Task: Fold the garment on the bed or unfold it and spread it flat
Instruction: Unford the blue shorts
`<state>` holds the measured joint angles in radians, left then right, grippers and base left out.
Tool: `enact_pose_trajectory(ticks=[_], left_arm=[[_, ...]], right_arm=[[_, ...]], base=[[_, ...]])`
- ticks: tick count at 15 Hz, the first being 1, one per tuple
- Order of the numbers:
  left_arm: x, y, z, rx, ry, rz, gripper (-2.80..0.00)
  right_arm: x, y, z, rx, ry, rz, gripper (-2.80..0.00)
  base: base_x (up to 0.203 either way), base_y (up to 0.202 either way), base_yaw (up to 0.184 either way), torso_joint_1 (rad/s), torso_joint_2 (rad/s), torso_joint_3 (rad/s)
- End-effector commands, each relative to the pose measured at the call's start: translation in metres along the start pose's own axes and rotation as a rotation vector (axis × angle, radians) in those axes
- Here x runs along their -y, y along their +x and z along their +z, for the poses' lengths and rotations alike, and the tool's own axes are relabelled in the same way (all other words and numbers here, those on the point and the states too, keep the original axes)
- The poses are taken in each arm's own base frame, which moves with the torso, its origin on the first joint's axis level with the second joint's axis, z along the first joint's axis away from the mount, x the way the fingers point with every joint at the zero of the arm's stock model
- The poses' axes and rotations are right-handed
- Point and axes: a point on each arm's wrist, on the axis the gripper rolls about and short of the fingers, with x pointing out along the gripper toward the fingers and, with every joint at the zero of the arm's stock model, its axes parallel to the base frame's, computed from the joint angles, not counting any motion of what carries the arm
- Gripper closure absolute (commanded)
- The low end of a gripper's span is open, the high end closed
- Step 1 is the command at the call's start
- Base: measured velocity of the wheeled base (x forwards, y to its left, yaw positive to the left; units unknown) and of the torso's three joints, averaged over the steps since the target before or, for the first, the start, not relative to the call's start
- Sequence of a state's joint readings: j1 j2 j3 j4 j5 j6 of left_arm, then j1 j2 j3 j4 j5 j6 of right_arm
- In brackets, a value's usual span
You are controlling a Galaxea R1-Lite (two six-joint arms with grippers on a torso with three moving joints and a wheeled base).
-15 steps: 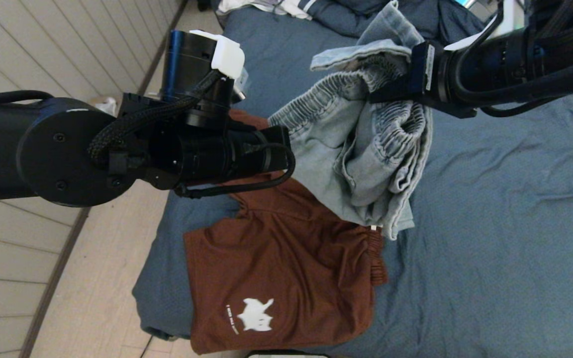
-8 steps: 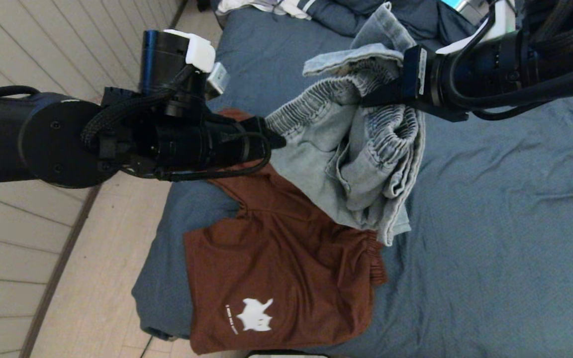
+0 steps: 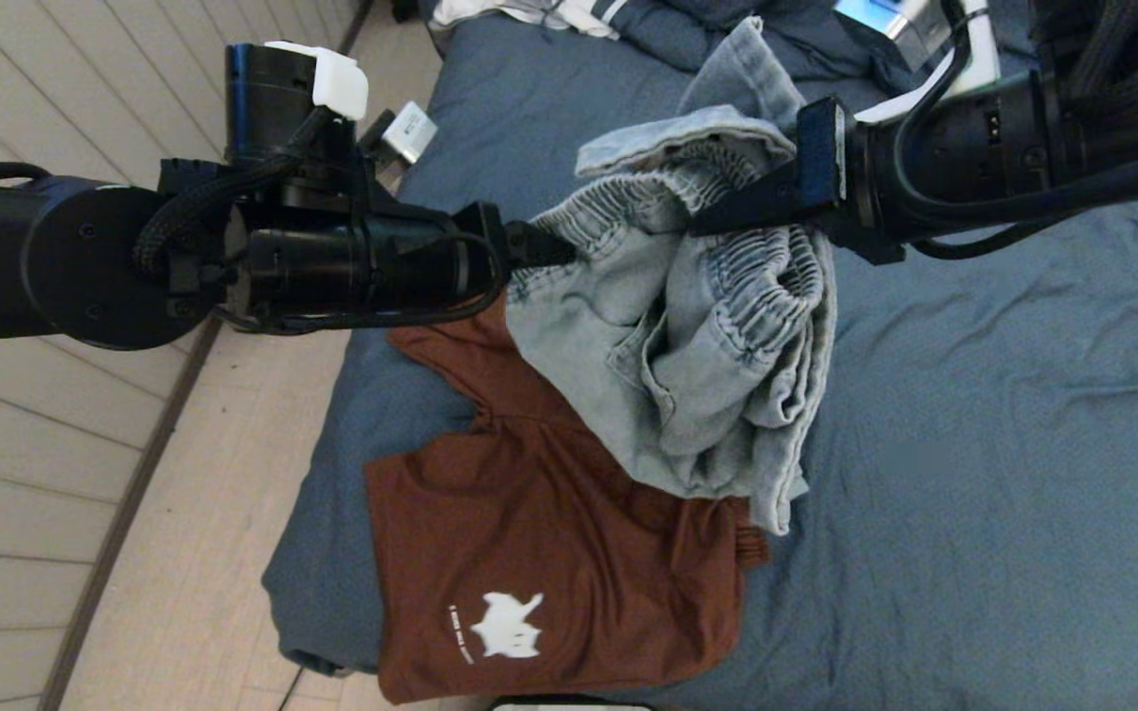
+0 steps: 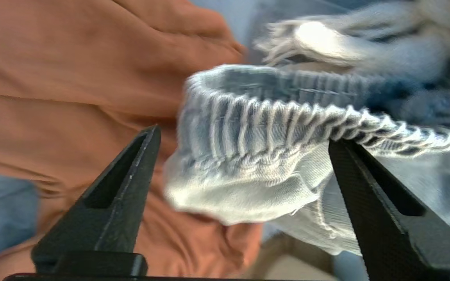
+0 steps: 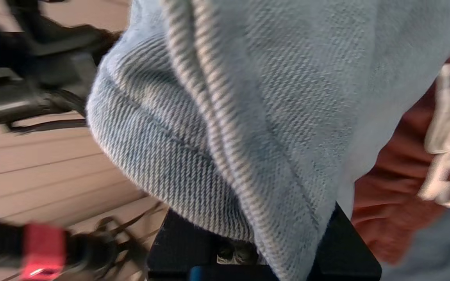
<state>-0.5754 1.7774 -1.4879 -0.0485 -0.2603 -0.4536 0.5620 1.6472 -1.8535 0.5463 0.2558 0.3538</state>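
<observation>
While my right gripper (image 3: 717, 212) stays clamped on the bunched waistband of the denim shorts (image 3: 697, 346), they hang above the bed (image 3: 1004, 444), their lower hem drooping onto the brown shorts (image 3: 549, 553) spread near the bed's left edge. My left gripper (image 4: 244, 156) has let go: its fingers (image 4: 123, 187) now stand wide on either side of the waistband's free end, not pinching it. Floorboards (image 3: 85, 494) run along the left edge.
</observation>
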Motion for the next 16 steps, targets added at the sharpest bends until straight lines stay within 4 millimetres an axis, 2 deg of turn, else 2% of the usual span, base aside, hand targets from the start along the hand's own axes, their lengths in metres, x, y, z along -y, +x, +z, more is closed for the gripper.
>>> enact_pose_trajectory(ticks=[1, 4, 7, 12, 16], left_arm=[[-0.013, 0.002, 0.0, -0.042, -0.018, -0.049, -2.8], [-0.04, 0.007, 0.002, -0.086, -0.048, -0.087, -2.8], [-0.057, 0.001, 0.01, -0.066, -0.059, -0.062, -2.8], [-0.052, -0.003, 0.013, -0.068, -0.058, -0.101, -2.8], [-0.036, -0.005, 0.01, -0.08, -0.06, -0.138, -2.8]], right_arm=[[0.003, 0.001, -0.001, -0.026, 0.02, 0.038, 0.0], [0.006, 0.0, -0.001, -0.038, 0.029, 0.045, 0.0], [0.006, 0.001, -0.001, -0.041, 0.029, 0.051, 0.0], [0.006, 0.003, -0.004, -0.059, 0.031, 0.064, 0.0], [0.004, 0.006, -0.006, -0.074, 0.03, 0.079, 0.0]], base=[[0.0, 0.0, 0.0, 0.0, 0.0, 0.0], [0.0, 0.0, 0.0, 0.0, 0.0, 0.0], [0.0, 0.0, 0.0, 0.0, 0.0, 0.0], [0.0, 0.0, 0.0, 0.0, 0.0, 0.0], [0.0, 0.0, 0.0, 0.0, 0.0, 0.0]])
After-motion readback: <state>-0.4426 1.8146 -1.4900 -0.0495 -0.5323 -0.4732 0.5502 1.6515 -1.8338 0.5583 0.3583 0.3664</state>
